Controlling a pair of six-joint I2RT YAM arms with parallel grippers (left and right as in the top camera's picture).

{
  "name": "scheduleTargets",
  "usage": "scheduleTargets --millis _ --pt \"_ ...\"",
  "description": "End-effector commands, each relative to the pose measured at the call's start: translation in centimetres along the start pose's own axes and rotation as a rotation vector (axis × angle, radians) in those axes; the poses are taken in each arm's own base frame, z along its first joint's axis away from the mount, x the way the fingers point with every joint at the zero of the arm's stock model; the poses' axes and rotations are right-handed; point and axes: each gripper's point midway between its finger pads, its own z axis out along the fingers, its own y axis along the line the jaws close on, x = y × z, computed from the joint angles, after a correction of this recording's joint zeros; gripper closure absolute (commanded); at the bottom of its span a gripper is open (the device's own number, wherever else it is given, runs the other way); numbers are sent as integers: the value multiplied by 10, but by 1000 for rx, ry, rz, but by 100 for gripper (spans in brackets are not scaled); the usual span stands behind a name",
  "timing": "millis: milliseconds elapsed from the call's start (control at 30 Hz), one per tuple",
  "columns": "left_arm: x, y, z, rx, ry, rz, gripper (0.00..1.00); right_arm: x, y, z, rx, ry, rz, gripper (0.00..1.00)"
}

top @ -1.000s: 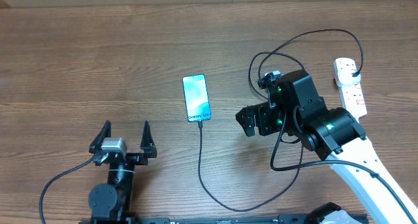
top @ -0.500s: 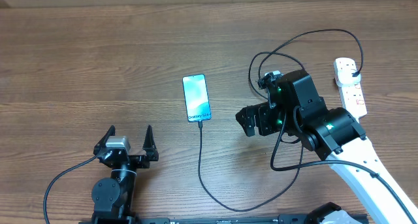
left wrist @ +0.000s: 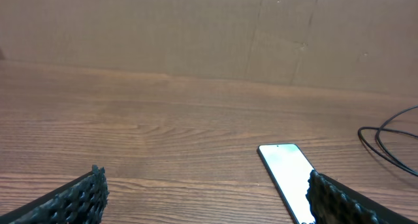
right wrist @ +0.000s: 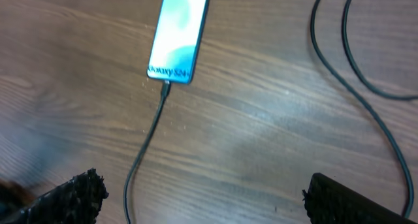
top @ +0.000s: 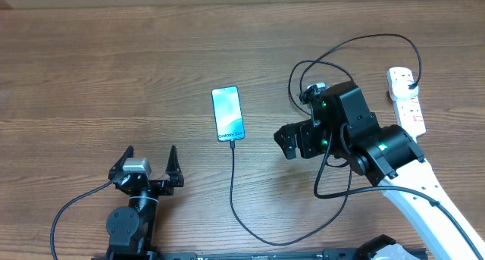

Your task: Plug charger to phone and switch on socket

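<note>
**Connector at phone; socket switch not yet pressed**

The phone [top: 228, 114] lies flat near the middle of the desk [top: 91, 63], screen lit and facing up. The charger [top: 232, 184] meets the phone's near short edge. From there it runs toward the robot, loops right under the right arm, and arcs back to the socket [top: 405, 101] at the far right. Its black plug [top: 410, 84] sits in the socket's far end.

Judgement: the plugging step looks done, and switching on is the step in hand. The next move calls for the right arm to swing out to the socket and press the switch beside the plug.

The right end effector [top: 283, 145] hangs just right of the phone, fingers apart, holding nothing. The left end effector [top: 150, 150] sits low near its base, also spread wide and empty.

View notes:
- Only the overhead shows the socket and plug.
- The right wrist view shows the connector [right wrist: 166, 88] against the phone's edge, though whether it is fully seated is unclear.
- The left wrist view shows the phone with a washed-out screen and a bit of cable at the right.
</note>
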Motion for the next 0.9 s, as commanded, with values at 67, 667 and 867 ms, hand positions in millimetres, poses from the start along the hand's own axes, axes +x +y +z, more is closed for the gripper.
scheduleTargets --millis 67,667,867 --pt "-1 2 0 -5 -8 -16 1 -10 -12 -1 78 -42 -20 0" --pt "-1 2 0 -5 -8 -16 1 -40 -49 -58 106 -759 17 0" --pt "-1 2 0 -5 -8 -16 1 -2 -86 -64 114 -887 170 0"
